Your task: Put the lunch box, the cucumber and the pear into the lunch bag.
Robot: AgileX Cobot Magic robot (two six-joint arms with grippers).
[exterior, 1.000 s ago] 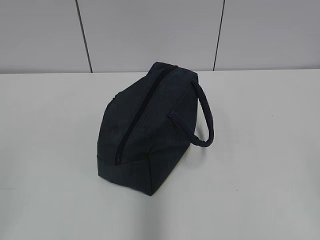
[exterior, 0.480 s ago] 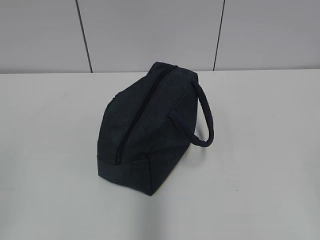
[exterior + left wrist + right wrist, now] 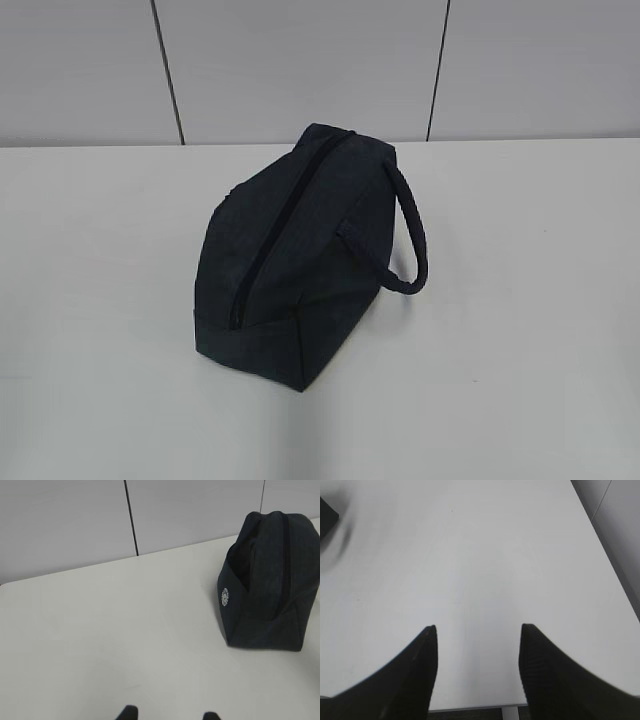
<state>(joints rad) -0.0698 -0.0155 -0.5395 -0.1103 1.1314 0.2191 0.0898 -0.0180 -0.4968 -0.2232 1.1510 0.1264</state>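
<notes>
**Closed lunch bag alone on the white surface, both pincers apart and holding nothing**

The lunch bag (image 3: 300, 255) is seen standing on the white surface (image 3: 520, 330) near the middle of the exterior view, with its long axis running at a slant from the near left to the far right. Its top zipper (image 3: 280, 230) is drawn closed along the ridge, and the loop handle (image 3: 408, 235) is arched out from the right-hand side. A grey panelled wall (image 3: 300, 70) is seen behind the surface.

In the left wrist view the lunch bag (image 3: 270, 580) is shown at the right edge, with a small round white emblem (image 3: 225, 597) on its end panel. The left pincer (image 3: 169, 716) is visible only as two dark fingertips at the bottom edge, set apart with bare surface between them and well clear of the bag.

In the right wrist view the right pincer (image 3: 477, 670) is spread wide above the bare surface (image 3: 480, 555), nothing being held between its fingers (image 3: 555, 675). A dark blurred shape at the upper left corner cannot be identified with certainty.

The lunch box, the cucumber and the pear are not seen in any view.
</notes>
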